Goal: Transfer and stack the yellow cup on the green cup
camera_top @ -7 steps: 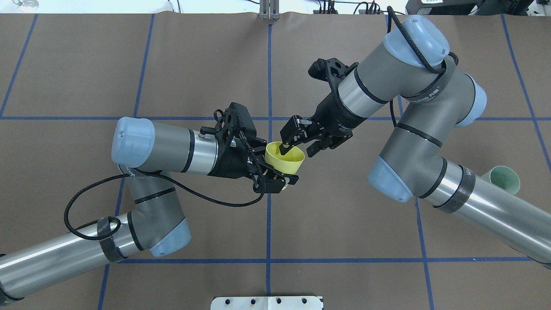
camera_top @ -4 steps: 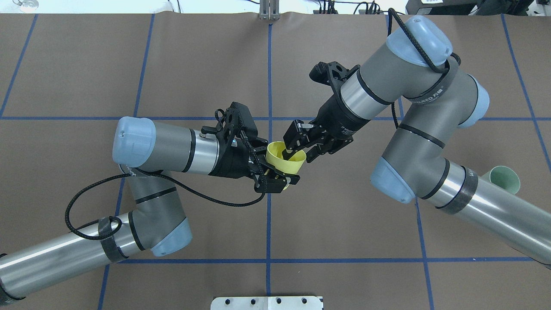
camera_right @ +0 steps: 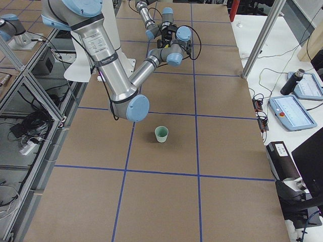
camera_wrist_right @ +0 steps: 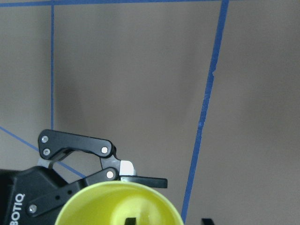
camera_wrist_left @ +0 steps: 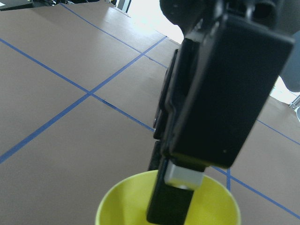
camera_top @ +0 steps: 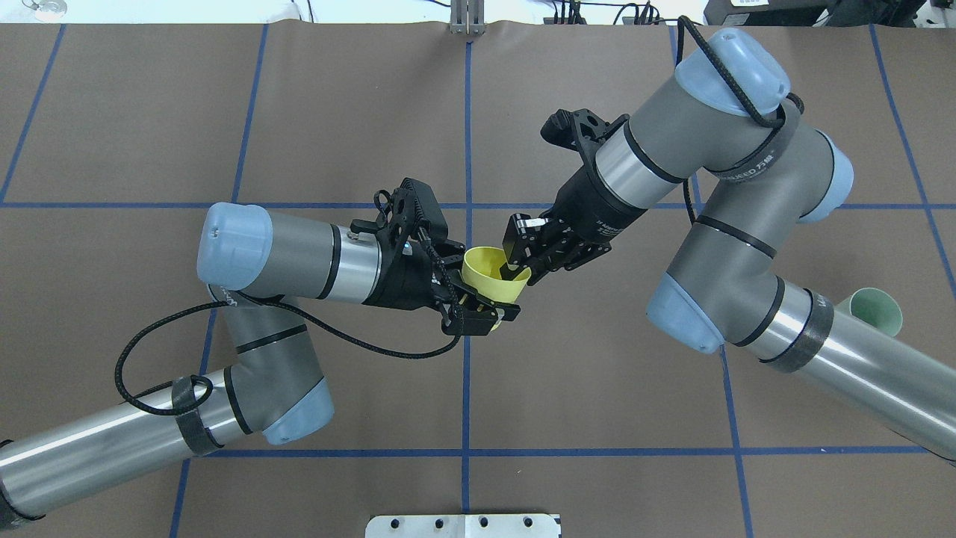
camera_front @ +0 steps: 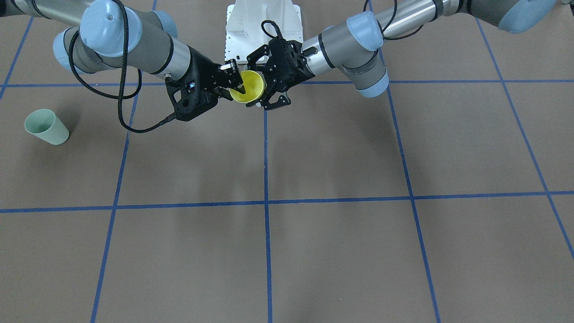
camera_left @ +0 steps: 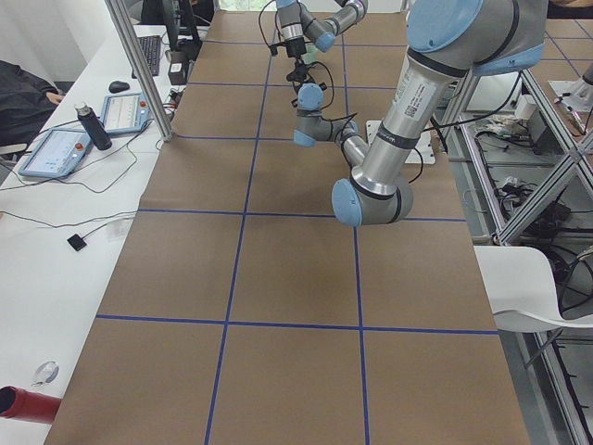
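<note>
Grippers on both sides: my left end effector (camera_top: 487,293) clamps the yellow cup (camera_top: 482,267) by its body, my right end effector (camera_top: 523,270) is still closing on its rim; the green cup (camera_front: 47,128) stands well apart from it.

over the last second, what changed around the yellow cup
The right tool has narrowed its fingers around the rim of the yellow cup, one finger inside, one outside; whether it clamps yet is unclear. The left tool still holds the cup in the same spot, and the green cup has not moved.
</note>
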